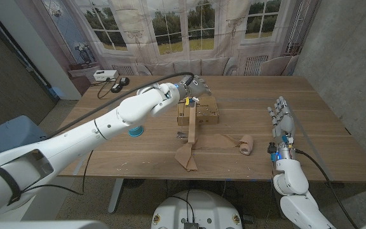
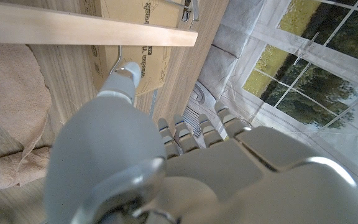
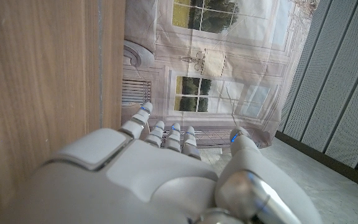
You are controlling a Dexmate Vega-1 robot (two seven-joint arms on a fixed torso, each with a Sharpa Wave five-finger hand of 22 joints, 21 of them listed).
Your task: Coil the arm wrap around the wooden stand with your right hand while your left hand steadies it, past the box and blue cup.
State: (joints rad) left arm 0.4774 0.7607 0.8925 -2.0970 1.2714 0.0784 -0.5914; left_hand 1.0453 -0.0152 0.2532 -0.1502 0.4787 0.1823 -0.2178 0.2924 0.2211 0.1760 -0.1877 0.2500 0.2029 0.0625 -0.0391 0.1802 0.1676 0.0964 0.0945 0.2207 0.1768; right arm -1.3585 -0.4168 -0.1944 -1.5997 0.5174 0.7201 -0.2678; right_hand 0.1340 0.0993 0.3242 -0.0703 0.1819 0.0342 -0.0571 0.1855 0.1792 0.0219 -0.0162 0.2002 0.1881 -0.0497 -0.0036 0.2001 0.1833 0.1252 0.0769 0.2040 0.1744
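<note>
The tan fabric arm wrap (image 1: 199, 147) lay strewn across the wooden table (image 1: 323, 114), one end bunched near the front edge at the foot of the upright light wooden stand (image 1: 190, 124) and the other rolled into a small bundle off toward the robot's right. The left hand (image 1: 192, 86) hovered at the top of the stand, over the flat brown cardboard box (image 1: 203, 112) behind it; its fingers had not closed on the post, and the left wrist view showed only the hand's back with the post crossing above it. The right hand (image 1: 281, 117) waited well apart from the wrap, fingers spread and holding nothing. The likely trouble lay there: if the right hand pulled the wrap taut before the left had a firm hold, the slim stand might tip toward the box or slide, and the loose bunched end could slip off the post rather than coil. A reach across might also brush the blue cup (image 1: 135, 131), half hidden under the left arm. Counted: one wrap, one stand, one box, one cup.
</note>
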